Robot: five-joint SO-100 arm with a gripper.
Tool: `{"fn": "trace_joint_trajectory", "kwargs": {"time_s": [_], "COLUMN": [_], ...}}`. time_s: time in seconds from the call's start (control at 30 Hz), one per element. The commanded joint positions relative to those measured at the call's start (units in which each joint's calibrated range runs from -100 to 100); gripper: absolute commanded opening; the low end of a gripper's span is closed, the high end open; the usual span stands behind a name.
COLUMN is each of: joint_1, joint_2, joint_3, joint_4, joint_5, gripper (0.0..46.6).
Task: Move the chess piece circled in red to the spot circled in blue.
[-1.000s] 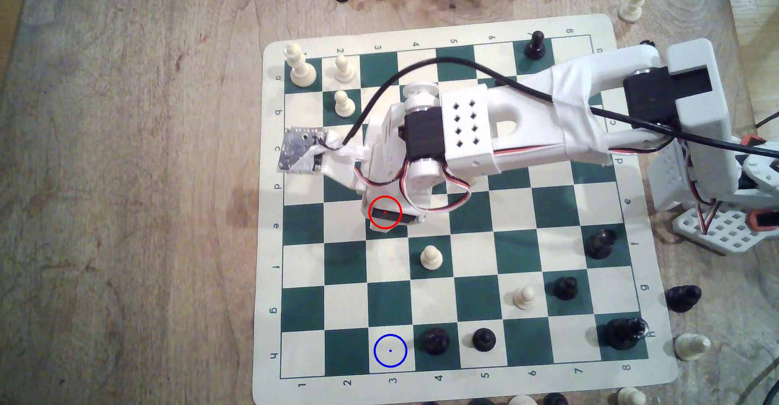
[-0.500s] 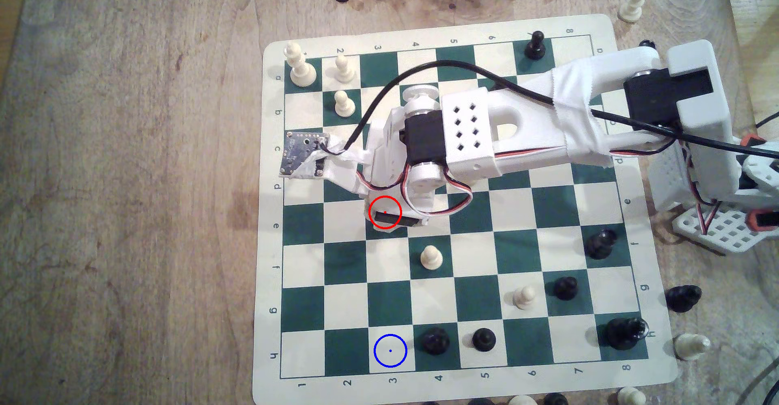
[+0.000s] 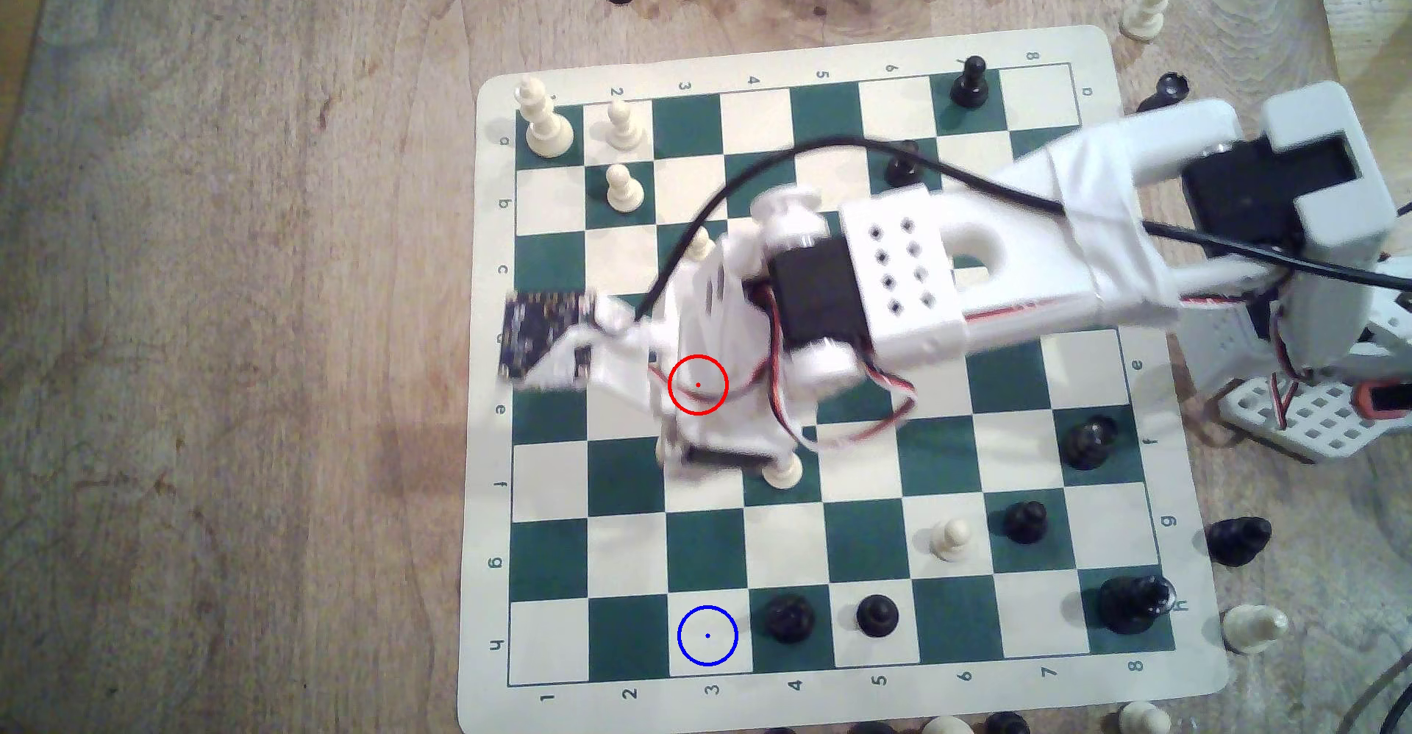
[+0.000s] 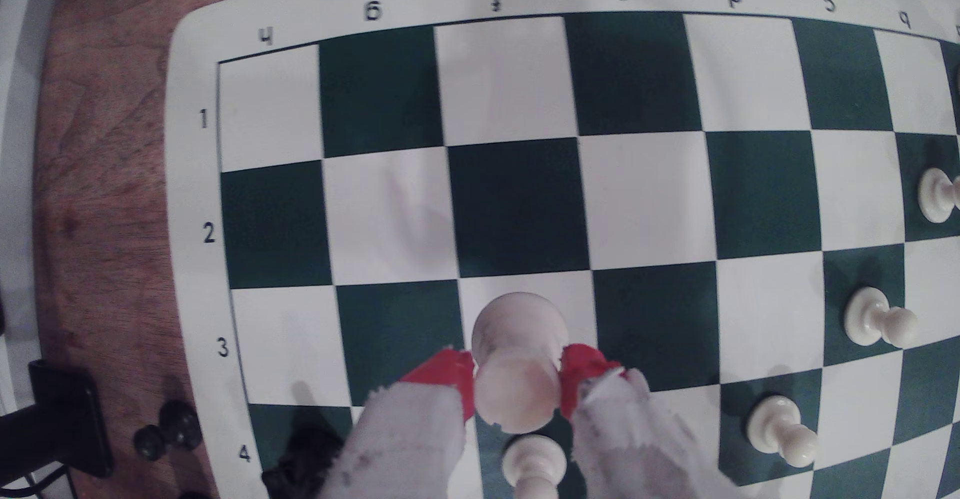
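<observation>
**Piece gripped and lifted, placement left**

While the arm blurs over the board's middle in the exterior view, the gripper (image 4: pixel 517 377) has its red-tipped fingers (image 4: pixel 452 374) clamped on the chess piece (image 4: pixel 517 353), held above a cream square in row 3 just beside a cream pawn (image 4: pixel 532 460). Pickup looks done. Left: carry to the spot (image 3: pixel 707 635) at the near edge, exterior view's left of a black piece (image 3: pixel 788 617), lower, release.

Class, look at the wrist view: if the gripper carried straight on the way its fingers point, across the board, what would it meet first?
The gripper, shut on the cream chess piece, points along file f toward rank 1. Those squares look free up to the board's edge, though its height above the board is unclear.
</observation>
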Motion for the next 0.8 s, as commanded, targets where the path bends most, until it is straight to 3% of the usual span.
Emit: {"fn": "trace_joint_trajectory", "kwargs": {"time_s": [0.0,0.33,0.77], "joint_1": [-4.48,-11.28,-11.91], "joint_2": [-2.02,5.79,12.67], "joint_3": [-7.78,-8.95,-14.67], "joint_4": [-0.47,-4.40,-2.68], "joint_5": [-0.39,-1.86,-1.37], "gripper": [0.3,0.3,0.3]}}
